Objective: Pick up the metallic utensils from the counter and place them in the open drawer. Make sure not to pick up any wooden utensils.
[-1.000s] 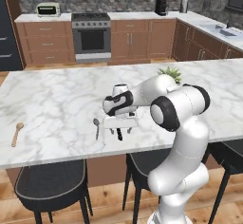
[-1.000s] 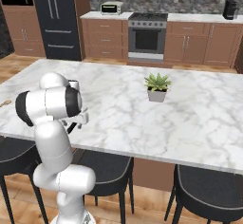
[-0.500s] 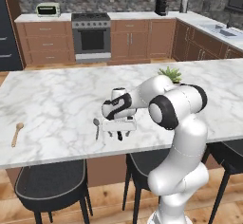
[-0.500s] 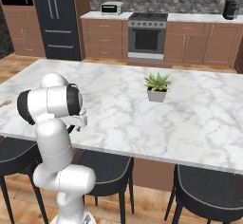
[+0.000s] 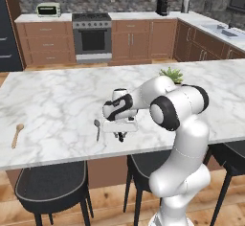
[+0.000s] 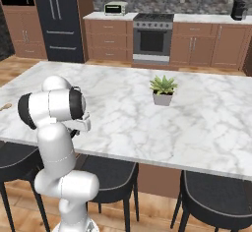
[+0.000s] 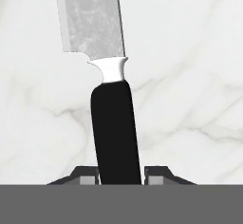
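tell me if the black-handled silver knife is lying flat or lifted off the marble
Lying flat: the black-handled silver knife rests on the white marble counter, its handle between the gripper's fingertips.

The black-handled knife [image 7: 114, 123] lies flat on the white marble counter [image 7: 190, 52], near a grey spoon [image 5: 97, 128].

My arm is glossy white, built of rounded, tube-like segments with black rings and black round caps at the joints. My white hand carries a dark band, ending in my small dark two-finger gripper [image 7: 121, 174].

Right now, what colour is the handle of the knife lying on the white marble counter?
Black handle, with a silver blade; it shows best in the hand view.
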